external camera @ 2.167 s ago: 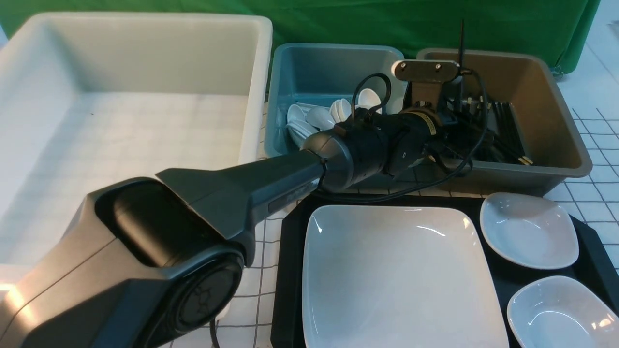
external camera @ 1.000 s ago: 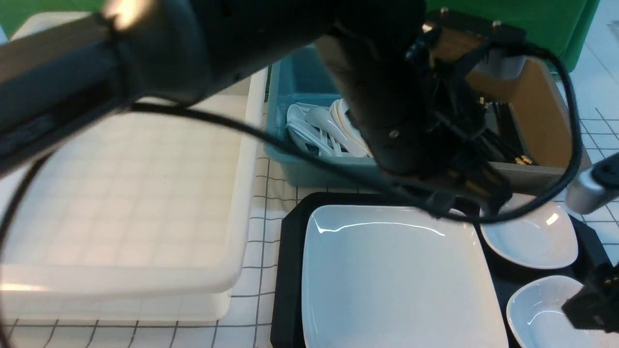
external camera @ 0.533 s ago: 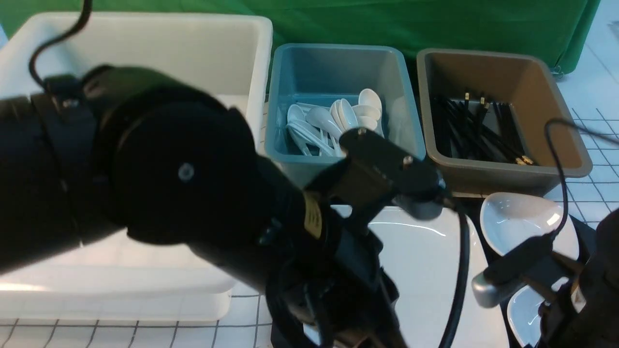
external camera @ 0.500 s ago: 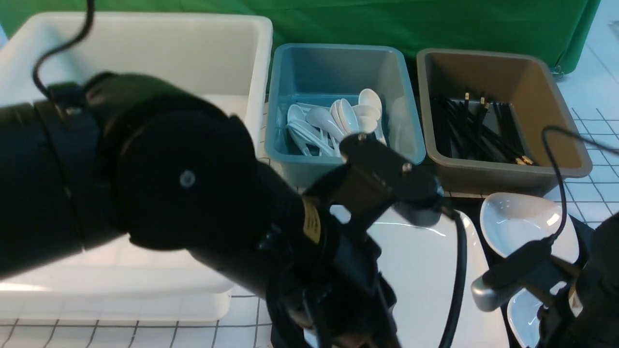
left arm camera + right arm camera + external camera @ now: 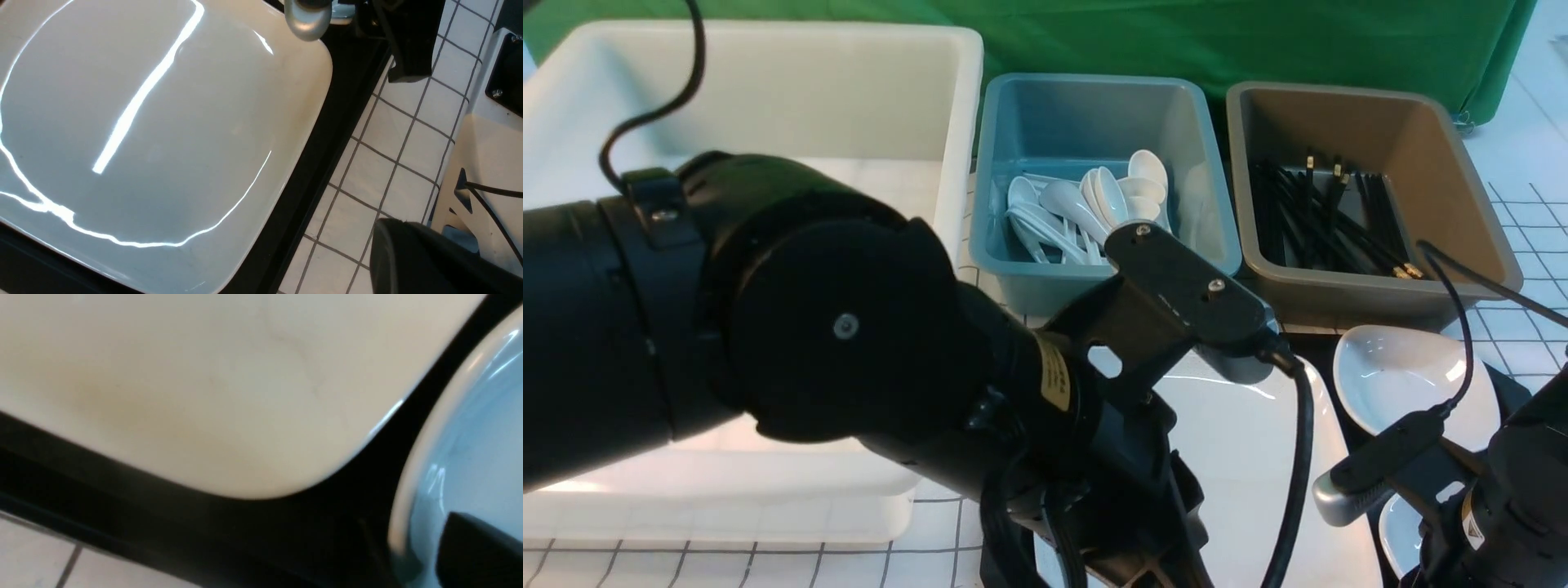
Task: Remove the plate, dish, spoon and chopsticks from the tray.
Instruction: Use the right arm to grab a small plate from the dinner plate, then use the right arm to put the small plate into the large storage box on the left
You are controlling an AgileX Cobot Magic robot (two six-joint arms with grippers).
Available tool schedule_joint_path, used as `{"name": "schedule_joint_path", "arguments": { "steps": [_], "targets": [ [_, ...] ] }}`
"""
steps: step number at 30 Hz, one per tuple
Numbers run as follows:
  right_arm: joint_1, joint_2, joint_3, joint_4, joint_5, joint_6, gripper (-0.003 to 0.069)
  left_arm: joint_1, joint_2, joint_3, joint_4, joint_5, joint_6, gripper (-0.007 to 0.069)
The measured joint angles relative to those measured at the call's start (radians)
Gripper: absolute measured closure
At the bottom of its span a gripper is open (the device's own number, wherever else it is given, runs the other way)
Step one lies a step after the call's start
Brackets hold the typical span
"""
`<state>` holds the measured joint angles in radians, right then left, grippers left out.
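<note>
- Front view only: white soup spoons point(image 5: 1094, 204) are lying in the blue bin point(image 5: 1086, 114), thin black chopsticks point(image 5: 1323, 220) in the brown bin point(image 5: 1347, 131).
- Left wrist view: large glossy white squarish plate point(image 5: 143, 122) is resting on the black plastic tray point(image 5: 312, 171); left gripper point(image 5: 398, 245) is hanging clenched beside it.
- Right wrist view: right gripper point(image 5: 474, 547) is hovering over a small white dish point(image 5: 470, 449); it is half open, but its grip cannot be told.

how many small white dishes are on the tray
2 dishes: one far right on the tray, one nearer, mostly hidden by the right arm. Others may be hidden.
</note>
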<state>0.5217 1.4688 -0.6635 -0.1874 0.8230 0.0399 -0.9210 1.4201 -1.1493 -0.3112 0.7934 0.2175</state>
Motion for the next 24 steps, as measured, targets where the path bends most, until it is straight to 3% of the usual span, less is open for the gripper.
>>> {"name": "schedule_joint_path", "arguments": {
  "steps": [2,8,18,24],
  "targets": [
    [0.000,0.000,-0.001,-0.005,-0.004,-0.018,0.0522,0.000,0.000,0.000,0.000,-0.006,0.000,0.0628],
    [0.006,-0.023,-0.024,-0.006,0.045,-0.040,0.0531,0.000,0.000,0.000,0.000,-0.022,0.000,0.0628],
    [0.006,-0.280,-0.170,0.044,0.203,-0.040,0.0615,0.015,0.000,0.000,0.016,-0.051,-0.023,0.0628],
    [0.006,-0.363,-0.339,0.068,0.250,-0.068,0.0615,0.136,0.000,-0.036,0.002,-0.051,-0.071,0.0627]
  ]
}}
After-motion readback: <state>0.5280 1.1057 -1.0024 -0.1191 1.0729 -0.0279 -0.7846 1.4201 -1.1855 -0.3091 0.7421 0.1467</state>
